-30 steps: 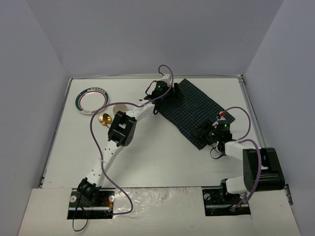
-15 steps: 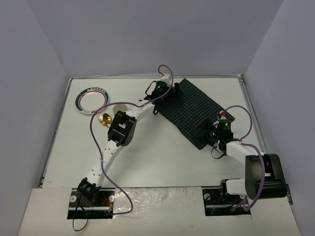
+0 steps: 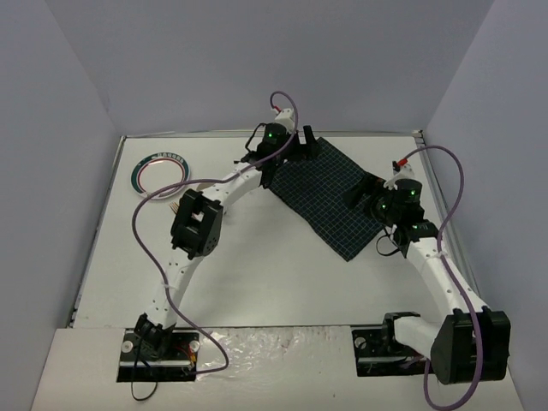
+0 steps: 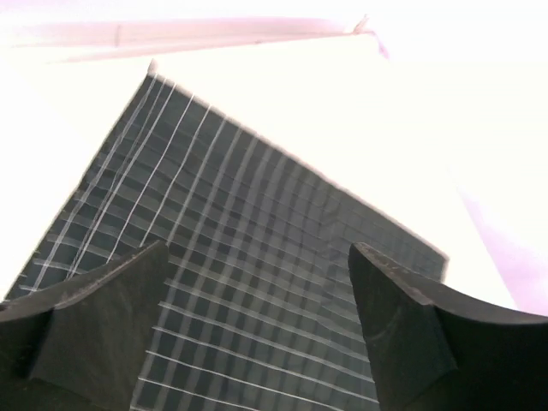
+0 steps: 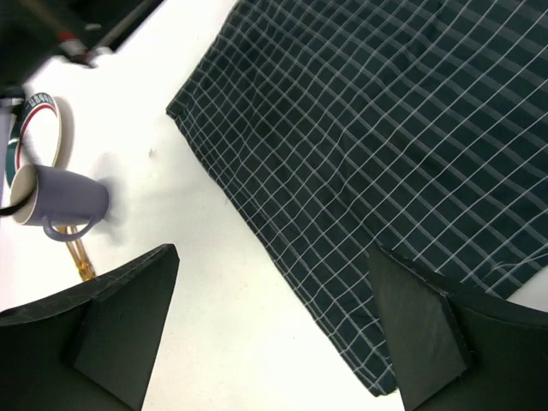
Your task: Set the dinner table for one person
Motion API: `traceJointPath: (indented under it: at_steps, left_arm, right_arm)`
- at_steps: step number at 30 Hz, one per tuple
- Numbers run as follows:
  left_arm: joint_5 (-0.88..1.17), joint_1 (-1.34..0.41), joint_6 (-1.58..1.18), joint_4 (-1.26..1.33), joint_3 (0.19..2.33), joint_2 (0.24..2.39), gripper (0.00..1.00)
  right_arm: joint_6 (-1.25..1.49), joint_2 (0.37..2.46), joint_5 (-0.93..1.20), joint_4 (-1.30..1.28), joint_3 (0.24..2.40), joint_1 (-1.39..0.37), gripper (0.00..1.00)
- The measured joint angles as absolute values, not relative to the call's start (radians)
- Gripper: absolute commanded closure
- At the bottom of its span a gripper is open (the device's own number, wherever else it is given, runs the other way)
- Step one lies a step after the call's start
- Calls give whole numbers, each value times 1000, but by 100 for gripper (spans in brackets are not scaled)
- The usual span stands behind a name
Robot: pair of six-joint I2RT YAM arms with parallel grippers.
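The left pincer (image 4: 259, 248) and right pincer (image 5: 274, 250) are opening wide and letting go of the checked cloth (image 3: 330, 193), which is lying flat on the bench (image 3: 274, 282). The dishes are probably coming next.

A robotics lab test cell: a plain white tabletop (image 3: 282, 282) is boxed in on three sides by bare grey panels (image 3: 257, 60). A white left arm (image 3: 193, 231) and right arm (image 3: 432, 270) are bolted at its near edge, trailing loose purple cables (image 3: 437, 148) and showing green indicator lights (image 3: 269, 135).
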State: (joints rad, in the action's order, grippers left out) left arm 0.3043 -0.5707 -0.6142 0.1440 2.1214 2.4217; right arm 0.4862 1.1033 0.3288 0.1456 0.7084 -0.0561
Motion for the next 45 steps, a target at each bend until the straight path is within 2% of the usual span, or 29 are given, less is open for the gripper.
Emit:
traceJointPath:
  at_steps: [7,14,18,22,27,31,43,45]
  left_arm:
    - [177,-583,-536,53,1894,1979,3]
    - [-89,-548,-431,-107,1579,1550,3]
    - [-150,-403,-461,-191,1327,1356,3]
    - [-123,-146,-550,-252,1109,1255,3]
    - [17,169,-697,-210,913,1233,5]
    - [149,332,-820,-93,831,1318,9]
    - [321,402,-969,178,892,1710,28]
    - [328,403,-981,208,916,1753,34]
  right_arm:
    - [410,960,252,67,772,-56,0]
    - [381,834,167,23,771,-57,0]
    - [380,755,128,17,732,-65,0]
    - [380,714,101,17,699,-93,0]
    - [380,714,123,17,683,-114,0]
    - [369,711,144,17,681,-128,0]
    - [334,685,163,19,673,-152,0]
    - [331,685,163,19,668,-152,0]
